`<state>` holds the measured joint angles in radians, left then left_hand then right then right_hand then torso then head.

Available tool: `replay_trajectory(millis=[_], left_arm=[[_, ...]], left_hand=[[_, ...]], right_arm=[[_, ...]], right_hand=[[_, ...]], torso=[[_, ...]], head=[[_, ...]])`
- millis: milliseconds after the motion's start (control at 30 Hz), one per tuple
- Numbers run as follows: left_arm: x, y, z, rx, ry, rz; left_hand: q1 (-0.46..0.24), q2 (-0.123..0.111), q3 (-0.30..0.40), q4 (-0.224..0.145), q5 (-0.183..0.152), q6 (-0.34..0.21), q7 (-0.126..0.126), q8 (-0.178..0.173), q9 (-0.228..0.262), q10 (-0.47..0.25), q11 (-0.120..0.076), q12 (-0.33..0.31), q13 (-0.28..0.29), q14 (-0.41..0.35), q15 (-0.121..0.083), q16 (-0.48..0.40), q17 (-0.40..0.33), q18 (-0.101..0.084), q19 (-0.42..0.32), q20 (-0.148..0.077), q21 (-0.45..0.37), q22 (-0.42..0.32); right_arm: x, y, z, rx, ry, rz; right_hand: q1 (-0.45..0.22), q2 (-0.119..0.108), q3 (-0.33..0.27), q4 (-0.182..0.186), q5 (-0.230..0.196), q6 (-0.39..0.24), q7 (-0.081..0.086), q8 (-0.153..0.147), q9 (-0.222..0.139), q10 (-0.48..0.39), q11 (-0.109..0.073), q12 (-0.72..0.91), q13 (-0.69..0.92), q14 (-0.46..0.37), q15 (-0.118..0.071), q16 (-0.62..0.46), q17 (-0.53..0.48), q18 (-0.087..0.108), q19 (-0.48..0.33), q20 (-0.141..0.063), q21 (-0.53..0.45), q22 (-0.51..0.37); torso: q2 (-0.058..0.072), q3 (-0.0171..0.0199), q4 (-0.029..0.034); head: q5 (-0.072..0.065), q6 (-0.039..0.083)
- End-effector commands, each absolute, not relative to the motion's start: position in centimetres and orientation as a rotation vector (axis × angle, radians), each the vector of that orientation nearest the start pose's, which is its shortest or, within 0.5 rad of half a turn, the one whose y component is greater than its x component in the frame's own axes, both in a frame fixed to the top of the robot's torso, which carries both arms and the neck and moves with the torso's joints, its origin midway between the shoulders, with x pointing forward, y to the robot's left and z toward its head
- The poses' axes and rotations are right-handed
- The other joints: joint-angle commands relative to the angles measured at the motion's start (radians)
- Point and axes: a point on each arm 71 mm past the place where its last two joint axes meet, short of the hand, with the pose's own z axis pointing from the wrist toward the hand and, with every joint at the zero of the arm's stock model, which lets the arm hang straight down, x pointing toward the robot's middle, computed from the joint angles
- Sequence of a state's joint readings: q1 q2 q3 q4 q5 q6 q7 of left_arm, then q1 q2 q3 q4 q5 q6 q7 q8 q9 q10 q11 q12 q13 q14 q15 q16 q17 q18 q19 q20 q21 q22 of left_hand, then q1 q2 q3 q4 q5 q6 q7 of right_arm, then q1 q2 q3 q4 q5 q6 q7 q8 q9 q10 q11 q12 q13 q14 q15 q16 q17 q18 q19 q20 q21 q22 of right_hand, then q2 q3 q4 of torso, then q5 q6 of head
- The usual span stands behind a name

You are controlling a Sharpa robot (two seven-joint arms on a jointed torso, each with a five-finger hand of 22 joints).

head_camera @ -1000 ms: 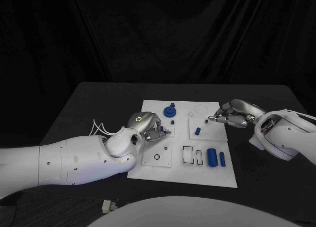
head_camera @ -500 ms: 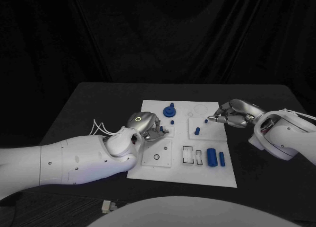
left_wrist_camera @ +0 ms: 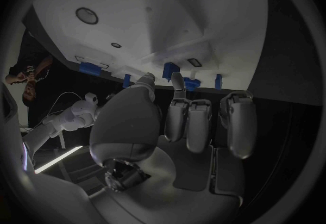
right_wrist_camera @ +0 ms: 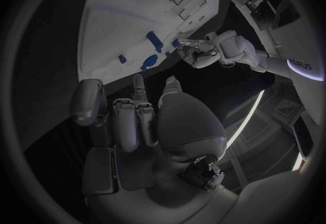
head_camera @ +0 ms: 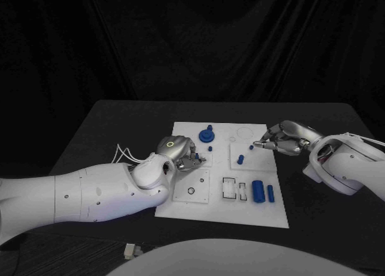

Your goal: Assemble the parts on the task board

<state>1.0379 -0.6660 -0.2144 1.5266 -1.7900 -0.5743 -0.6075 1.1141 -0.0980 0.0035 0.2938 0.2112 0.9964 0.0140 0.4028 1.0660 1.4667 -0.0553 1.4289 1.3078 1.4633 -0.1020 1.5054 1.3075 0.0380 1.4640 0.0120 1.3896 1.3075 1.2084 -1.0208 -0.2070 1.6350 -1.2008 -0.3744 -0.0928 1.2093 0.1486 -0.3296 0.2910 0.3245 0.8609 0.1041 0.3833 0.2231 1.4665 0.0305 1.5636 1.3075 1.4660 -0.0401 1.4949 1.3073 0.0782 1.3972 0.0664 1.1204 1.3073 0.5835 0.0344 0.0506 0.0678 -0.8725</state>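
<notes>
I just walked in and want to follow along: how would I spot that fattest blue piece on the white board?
Find the white task board in the middle of the black table. Near its front edge, right of two empty rectangular slots, lies the thick blue cylinder. A blue bar lies just right of it, but that one is much thinner.

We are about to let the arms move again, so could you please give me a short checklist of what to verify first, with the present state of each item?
1. Task board flat on the table, corners in sight: ok.
2. Left hand over the board's left edge; whether it holds a part: cannot tell.
3. Right hand at the board's right edge, fingertips near a small blue peg; whether they touch it: cannot tell.
4. Two blue cylinders lying loose near the board's front, clear of both hands: ok.
5. Blue round part at the board's far side, clear of both hands: ok.
</notes>
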Motion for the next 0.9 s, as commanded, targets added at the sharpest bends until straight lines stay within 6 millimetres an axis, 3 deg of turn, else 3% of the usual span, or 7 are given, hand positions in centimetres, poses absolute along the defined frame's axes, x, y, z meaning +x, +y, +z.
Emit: replay_trajectory(millis=[33, 367, 500, 533, 633, 667, 900], left_arm=[[41.99, 13.45, -29.82, 0.131, 1.687, -0.365], [42.29, 13.50, -30.16, 0.144, 1.709, -0.334], [42.37, 13.40, -30.22, 0.147, 1.712, -0.332], [42.40, 13.36, -30.24, 0.149, 1.712, -0.332], [42.44, 13.26, -30.25, 0.152, 1.711, -0.335], [42.45, 13.24, -30.26, 0.153, 1.710, -0.337], [42.48, 13.11, -30.24, 0.166, 1.703, -0.355]], left_hand=[[0.000, 0.009, 0.005, 0.001, 0.004, -0.009, 0.001, -0.004, 0.001, 0.039, -0.001, 0.004, 0.140, 0.092, -0.004, 0.003, 0.210, 0.002, 0.041, -0.005, -0.004, 0.210], [-0.008, 0.022, 0.009, 0.000, 0.021, -0.010, 0.002, -0.013, 0.003, 0.038, 0.001, 0.004, 0.141, 0.091, -0.002, 0.002, 0.210, 0.002, 0.041, -0.003, -0.006, 0.210], [0.008, 0.028, 0.017, -0.001, 0.075, -0.008, 0.002, -0.023, 0.006, 0.039, 0.001, 0.005, 0.143, 0.091, -0.001, 0.003, 0.211, 0.002, 0.041, -0.002, -0.005, 0.210], [0.016, 0.031, 0.021, -0.002, 0.108, -0.007, 0.002, -0.029, 0.008, 0.038, 0.001, 0.004, 0.143, 0.091, -0.001, 0.002, 0.211, 0.002, 0.041, -0.002, -0.006, 0.210], [0.025, 0.033, 0.025, -0.002, 0.135, -0.006, 0.002, -0.033, 0.010, 0.038, 0.001, 0.004, 0.143, 0.091, -0.002, 0.002, 0.211, 0.002, 0.042, -0.002, -0.006, 0.211], [0.033, 0.036, 0.030, -0.002, 0.166, -0.006, 0.001, -0.038, 0.011, 0.038, 0.000, 0.003, 0.143, 0.091, -0.002, 0.002, 0.211, 0.002, 0.041, -0.002, -0.006, 0.211], [0.047, 0.045, 0.045, -0.002, 0.226, -0.008, 0.001, -0.052, 0.013, 0.036, 0.000, 0.000, 0.142, 0.091, -0.002, 0.001, 0.211, 0.002, 0.040, -0.002, -0.010, 0.210]], right_arm=[[43.74, -26.03, -23.09, 0.121, 1.834, 0.660], [43.69, -26.08, -23.08, 0.121, 1.833, 0.660], [43.69, -26.09, -23.07, 0.121, 1.833, 0.660], [43.69, -26.08, -23.07, 0.121, 1.833, 0.660], [43.69, -26.07, -23.07, 0.121, 1.833, 0.660], [43.69, -26.07, -23.07, 0.121, 1.833, 0.660], [43.72, -26.06, -23.10, 0.120, 1.834, 0.660]], right_hand=[[-0.001, 0.005, -0.006, -0.001, 0.004, 0.000, -0.006, 0.005, 0.001, 0.091, -0.010, -0.004, 0.246, 0.067, -0.007, -0.004, 0.102, 0.017, 0.000, -0.004, -0.004, 0.112], [-0.001, 0.005, -0.006, -0.001, 0.004, 0.000, -0.006, 0.005, 0.001, 0.091, -0.010, -0.004, 0.246, 0.067, -0.007, -0.004, 0.102, 0.017, 0.000, -0.004, -0.004, 0.112], [-0.001, 0.005, -0.006, -0.001, 0.004, 0.000, -0.006, 0.005, 0.001, 0.091, -0.010, -0.004, 0.246, 0.067, -0.007, -0.004, 0.102, 0.017, 0.000, -0.004, -0.004, 0.112], [0.000, 0.004, -0.008, -0.001, 0.005, 0.000, -0.006, 0.004, 0.002, 0.091, -0.010, -0.004, 0.245, 0.068, -0.007, -0.004, 0.103, 0.017, 0.000, -0.004, -0.004, 0.112], [0.000, 0.004, -0.008, -0.001, 0.005, 0.000, -0.006, 0.004, 0.002, 0.091, -0.010, -0.004, 0.245, 0.068, -0.007, -0.004, 0.103, 0.017, 0.000, -0.004, -0.004, 0.112], [0.000, 0.004, -0.008, -0.001, 0.005, 0.000, -0.006, 0.004, 0.002, 0.091, -0.010, -0.004, 0.245, 0.068, -0.007, -0.004, 0.103, 0.017, 0.000, -0.004, -0.004, 0.112], [0.000, 0.004, -0.008, -0.001, 0.005, 0.000, -0.006, 0.004, 0.002, 0.091, -0.010, -0.004, 0.245, 0.068, -0.007, -0.004, 0.103, 0.017, 0.000, -0.004, -0.004, 0.112]], torso=[[0.000, -0.0001, 0.0000], [0.000, 0.0002, 0.0000], [0.000, 0.0001, -0.0002], [0.000, 0.0002, -0.0002], [0.000, 0.0002, 0.0004], [0.000, 0.0001, 0.0003], [0.000, -0.0001, -0.0005]], head=[[-0.002, 0.000], [-0.002, 0.000], [-0.002, 0.000], [-0.002, 0.000], [-0.003, 0.000], [-0.002, 0.000], [0.000, 0.000]])
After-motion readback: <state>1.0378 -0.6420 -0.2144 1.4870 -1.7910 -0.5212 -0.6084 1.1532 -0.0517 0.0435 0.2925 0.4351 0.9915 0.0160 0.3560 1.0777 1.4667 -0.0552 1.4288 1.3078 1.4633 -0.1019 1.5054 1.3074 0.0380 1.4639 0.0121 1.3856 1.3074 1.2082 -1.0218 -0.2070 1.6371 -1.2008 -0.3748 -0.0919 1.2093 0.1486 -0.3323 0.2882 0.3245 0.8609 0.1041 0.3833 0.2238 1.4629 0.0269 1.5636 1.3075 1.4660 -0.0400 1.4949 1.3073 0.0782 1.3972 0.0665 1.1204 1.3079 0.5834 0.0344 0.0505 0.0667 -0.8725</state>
